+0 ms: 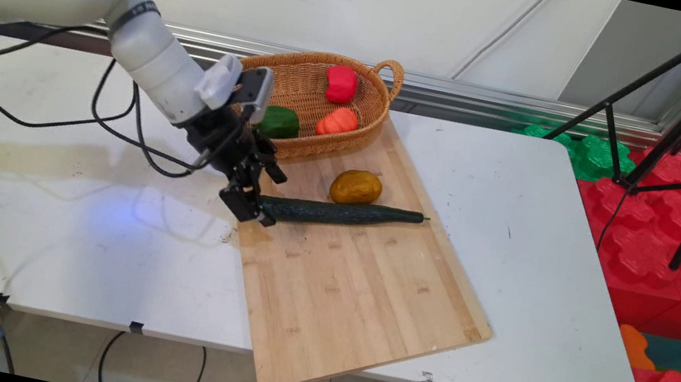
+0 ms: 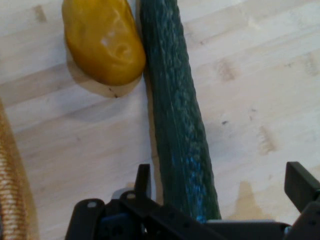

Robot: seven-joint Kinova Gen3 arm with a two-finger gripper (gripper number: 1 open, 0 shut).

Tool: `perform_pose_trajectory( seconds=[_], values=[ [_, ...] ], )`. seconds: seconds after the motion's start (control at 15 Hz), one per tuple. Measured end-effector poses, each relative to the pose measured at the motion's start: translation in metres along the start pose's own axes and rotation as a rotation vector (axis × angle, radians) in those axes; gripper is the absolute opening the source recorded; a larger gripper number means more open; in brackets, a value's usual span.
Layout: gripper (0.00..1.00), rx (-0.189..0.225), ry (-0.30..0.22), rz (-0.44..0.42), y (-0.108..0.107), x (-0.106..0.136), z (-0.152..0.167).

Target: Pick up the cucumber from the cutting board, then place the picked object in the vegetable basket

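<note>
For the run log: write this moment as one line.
gripper: open, astride cucumber end | cucumber: flat on cutting board, beside potato | basket: red, orange, green vegetables

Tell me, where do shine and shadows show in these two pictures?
Main view: the white table has a broad pale sheen at its left, crossed by faint shadows of the cables. Hand view: the yellow potato bears small bright highlights and throws a soft shadow onto the wooden board beside it.
</note>
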Motion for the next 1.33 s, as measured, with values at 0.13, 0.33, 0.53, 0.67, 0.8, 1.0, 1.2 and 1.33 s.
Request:
perform_pose_trajectory(
  seconds=[0.13, 0.33, 0.53, 0.67, 0.8, 1.0, 1.2, 1.33],
  values=[
    [1.00, 0.003, -0.008, -0.002, 0.000, 0.001, 0.008],
    [1.00, 0.007, -0.018, -0.003, 0.000, 0.003, 0.017],
    [1.00, 0.014, -0.029, -0.005, 0.000, 0.004, 0.026],
    [1.00, 0.016, -0.031, -0.006, 0.000, 0.005, 0.030],
    [0.00, 0.018, -0.032, -0.006, 0.000, 0.005, 0.033],
    [0.00, 0.021, -0.032, -0.002, 0.000, 0.006, 0.036],
    [0.00, 0.024, -0.033, 0.002, -0.001, 0.005, 0.036],
    [0.00, 0.026, -0.031, 0.003, -0.001, 0.005, 0.036]
  ],
)
